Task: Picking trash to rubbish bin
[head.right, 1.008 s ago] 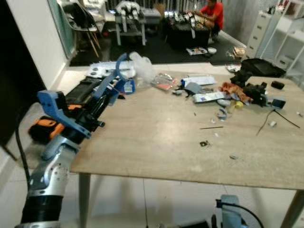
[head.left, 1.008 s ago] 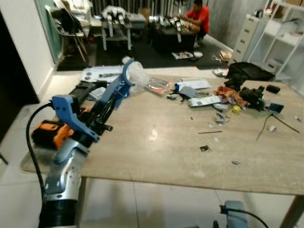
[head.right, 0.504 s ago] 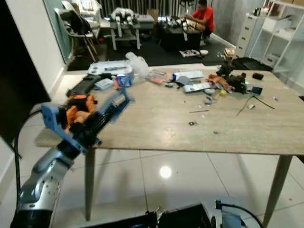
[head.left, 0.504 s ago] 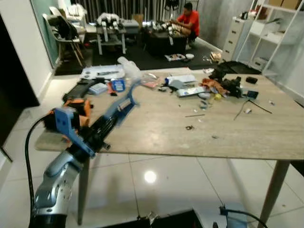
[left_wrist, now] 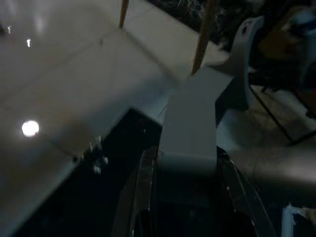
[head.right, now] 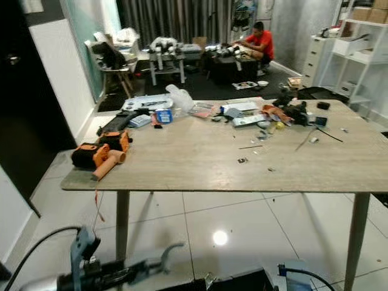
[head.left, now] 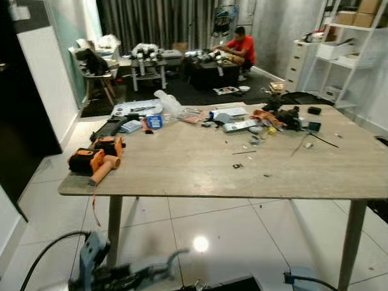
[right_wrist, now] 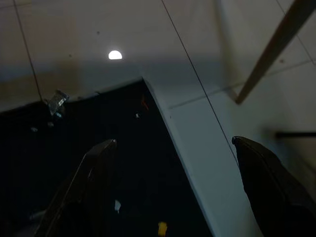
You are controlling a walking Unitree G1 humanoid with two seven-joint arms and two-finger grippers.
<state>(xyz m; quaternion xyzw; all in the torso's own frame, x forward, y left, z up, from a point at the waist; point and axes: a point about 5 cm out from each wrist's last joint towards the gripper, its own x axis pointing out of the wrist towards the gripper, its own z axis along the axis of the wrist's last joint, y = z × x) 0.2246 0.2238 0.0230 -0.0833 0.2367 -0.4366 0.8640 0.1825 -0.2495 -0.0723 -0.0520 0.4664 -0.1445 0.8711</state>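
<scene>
Trash is lying strewn across the far half of a long wooden table (head.left: 200,173): a clear plastic bag (head.left: 168,103), papers (head.left: 230,112) and small scraps (head.left: 237,165), with an orange power tool (head.left: 97,162) resting at the near left corner. Left gripper (head.right: 154,260) is hanging low near the tiled floor (head.left: 242,230), blurred, its fingers apart. Right gripper (right_wrist: 173,187), fingers spread wide and holding nothing, is hovering over a dark rubbish bin (right_wrist: 98,163) on the floor, bits of litter lying inside. A person in a red shirt (head.left: 241,47) is sitting in the room beyond.
</scene>
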